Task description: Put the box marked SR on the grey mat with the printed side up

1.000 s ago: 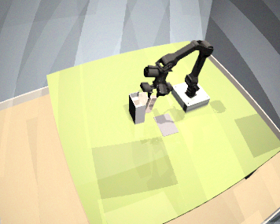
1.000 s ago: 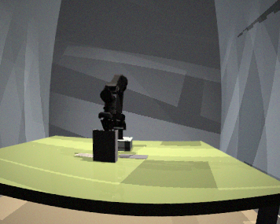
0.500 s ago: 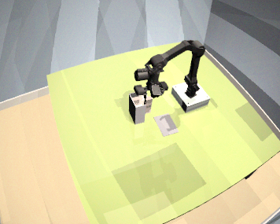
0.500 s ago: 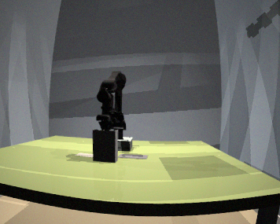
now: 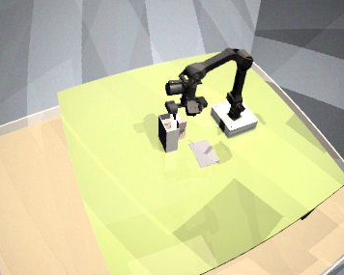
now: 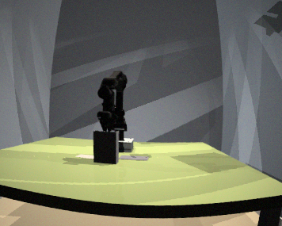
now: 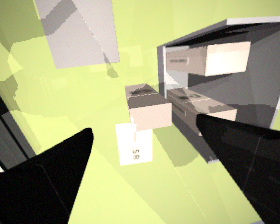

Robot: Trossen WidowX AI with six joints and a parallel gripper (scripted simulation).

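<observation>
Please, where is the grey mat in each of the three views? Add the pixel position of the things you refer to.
Top: the grey mat (image 5: 204,153) (image 6: 135,158) (image 7: 82,35) lies just right of and below the centre.
Exterior: a thin strip at centre, below the middle height.
Wrist: upper left, cut by the top edge.
Shared landmark: the bin (image 5: 171,141) (image 6: 105,147) (image 7: 250,21).

The printing on the bin's upper box is too blurred to read.
</observation>
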